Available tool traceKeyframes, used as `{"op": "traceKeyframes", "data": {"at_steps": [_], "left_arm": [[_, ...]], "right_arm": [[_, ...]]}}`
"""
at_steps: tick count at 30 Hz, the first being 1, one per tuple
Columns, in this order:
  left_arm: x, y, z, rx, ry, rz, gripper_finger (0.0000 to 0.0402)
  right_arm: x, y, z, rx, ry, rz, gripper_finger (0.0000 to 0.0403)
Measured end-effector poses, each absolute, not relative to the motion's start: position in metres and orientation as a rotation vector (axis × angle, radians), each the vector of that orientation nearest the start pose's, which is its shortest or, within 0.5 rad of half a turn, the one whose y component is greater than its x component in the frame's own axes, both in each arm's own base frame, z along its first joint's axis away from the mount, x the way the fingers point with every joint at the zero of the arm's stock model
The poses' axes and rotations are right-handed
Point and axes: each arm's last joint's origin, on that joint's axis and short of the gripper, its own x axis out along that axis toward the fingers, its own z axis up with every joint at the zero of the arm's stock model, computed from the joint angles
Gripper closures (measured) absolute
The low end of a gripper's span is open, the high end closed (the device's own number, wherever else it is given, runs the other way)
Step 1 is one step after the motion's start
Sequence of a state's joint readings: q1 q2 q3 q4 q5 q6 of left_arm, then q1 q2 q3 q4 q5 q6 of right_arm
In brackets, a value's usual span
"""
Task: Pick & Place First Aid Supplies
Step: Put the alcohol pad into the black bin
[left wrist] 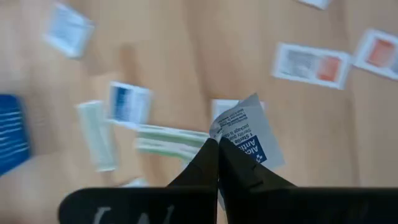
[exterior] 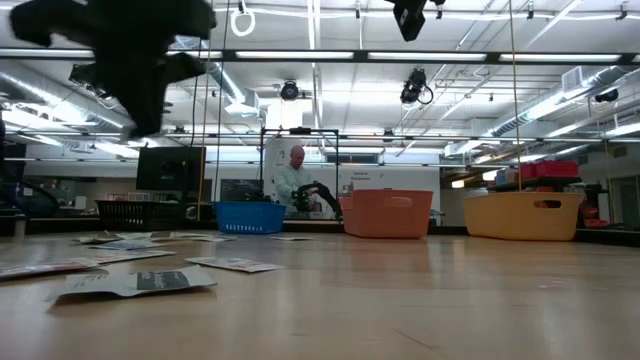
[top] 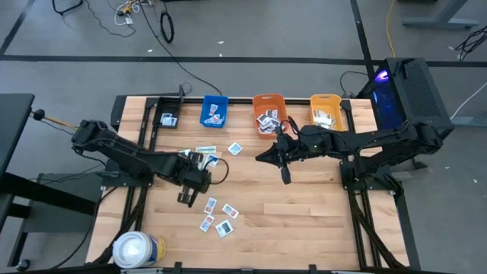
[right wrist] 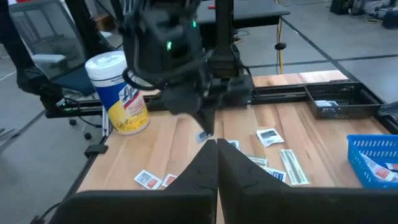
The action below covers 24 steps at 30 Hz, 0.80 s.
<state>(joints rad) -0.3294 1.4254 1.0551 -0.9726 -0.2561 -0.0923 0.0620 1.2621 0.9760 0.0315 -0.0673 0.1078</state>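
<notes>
High view: left gripper (top: 187,199) over the table's near-left area, fingers pinched together; loose first aid packets (top: 218,217) lie just beside its tips, more by the blue bin (top: 214,111); right gripper (top: 285,176) hangs shut and empty mid-table, short of the orange bin (top: 268,115) and yellow bin (top: 326,110). Low view: packets flat on the wooden table (exterior: 420,310); bins stand along the far edge. Left wrist view: fingertips (left wrist: 211,155) clamp the corner of a white-and-blue antiseptic packet (left wrist: 250,134), which projects forward past the tips, long axis roughly in line with the fingers. Right wrist view: right fingers closed on nothing; wipes canister (right wrist: 118,93) beyond. Judgement: the left arm holds the packet and is nearer the blue bin.
</notes>
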Motion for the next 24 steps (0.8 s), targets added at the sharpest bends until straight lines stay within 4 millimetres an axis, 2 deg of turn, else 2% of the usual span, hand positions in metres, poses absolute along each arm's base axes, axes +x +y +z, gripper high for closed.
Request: {"op": "traceKeyframes", "data": {"at_steps": [8, 15, 24], "left_arm": [[0.251, -0.036, 0.278, 0.221, 1.188, 0.172, 0.0399], [0.234, 0.004, 0.301, 0.116, 1.091, 0.324, 0.0399], [0.213, 0.064, 0.315, -0.015, 1.012, 0.692, 0.0399]], "right_arm": [[0.285, 0.02, 0.319, 0.115, 0.263, 0.116, 0.0401], [0.285, 0.02, 0.32, 0.121, 0.256, 0.116, 0.0401], [0.285, 0.02, 0.321, 0.122, 0.245, 0.115, 0.0401]]}}
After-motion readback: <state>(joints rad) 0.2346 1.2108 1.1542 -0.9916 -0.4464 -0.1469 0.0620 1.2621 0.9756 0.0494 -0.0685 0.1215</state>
